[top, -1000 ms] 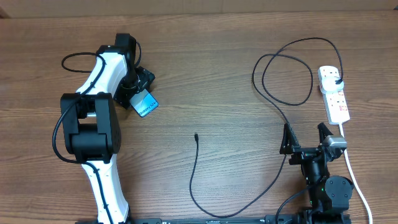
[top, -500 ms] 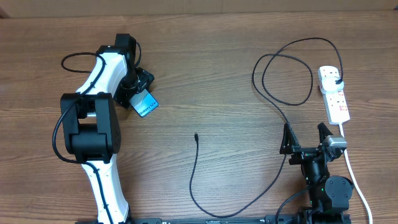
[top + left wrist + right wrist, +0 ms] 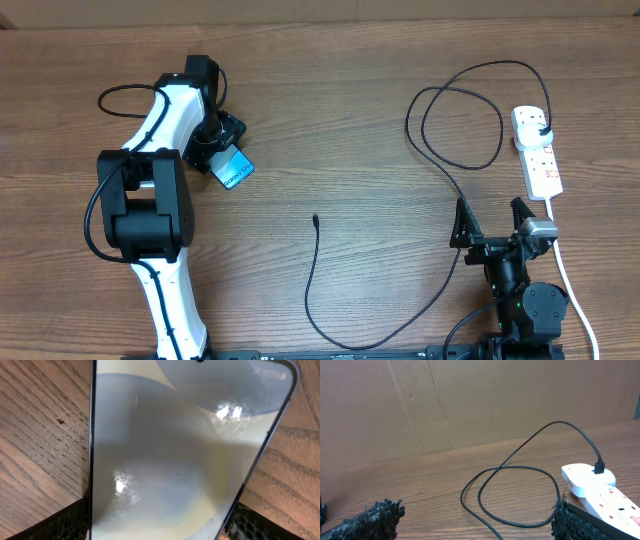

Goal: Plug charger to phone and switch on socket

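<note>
Phone (image 3: 236, 170) lies upper left, straddled by left gripper (image 3: 160, 525) across its width, long axis pointing away from the jaws; pinched or not, cannot tell. Right gripper (image 3: 490, 222) gapes, lower right.

Looped charger (image 3: 598, 466) — into white socket (image 3: 592, 485)

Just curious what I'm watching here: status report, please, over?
Left gripper straddling the phone, grip unconfirmed; right gripper open, empty. Charger plugged into socket, tip loose on table, apart from phone. Nothing in the way.
</note>
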Available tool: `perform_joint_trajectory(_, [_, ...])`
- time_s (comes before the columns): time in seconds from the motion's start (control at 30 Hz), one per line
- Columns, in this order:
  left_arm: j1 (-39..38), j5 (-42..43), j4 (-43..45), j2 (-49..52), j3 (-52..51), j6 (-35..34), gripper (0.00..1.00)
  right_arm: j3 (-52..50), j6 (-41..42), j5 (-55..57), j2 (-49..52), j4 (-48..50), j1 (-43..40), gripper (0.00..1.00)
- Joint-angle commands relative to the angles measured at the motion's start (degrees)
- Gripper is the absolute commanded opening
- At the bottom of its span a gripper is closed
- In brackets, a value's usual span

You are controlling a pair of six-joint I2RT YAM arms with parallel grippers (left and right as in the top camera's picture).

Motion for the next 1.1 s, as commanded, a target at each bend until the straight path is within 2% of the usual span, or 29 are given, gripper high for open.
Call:
perform_joint_trajectory(0.0, [-0.3,1.8,0.8,1.4,-1.8,-1.2,0.84,-0.6,-0.2,0.4,-0.6,0.2,0.3,1.00])
perform_joint_trajectory(0.37, [-0.3,1.8,0.8,1.4,-1.8,-1.2,0.78,-0.6,-0.2,0.4,-0.6,0.2,0.3,1.00])
perform_joint_trajectory(0.87, [-0.3,1.7,0.8,1.4,-1.8,-1.2,0.60,-0.6,-0.2,0.4,-0.6,0.2,0.3,1.00])
perform_joint_trajectory(1.07, [-0.3,1.8,1.2,1.4,-1.8,-1.2,0.57,-0.6,-0.2,0.4,-0.6,0.2,0.3,1.00])
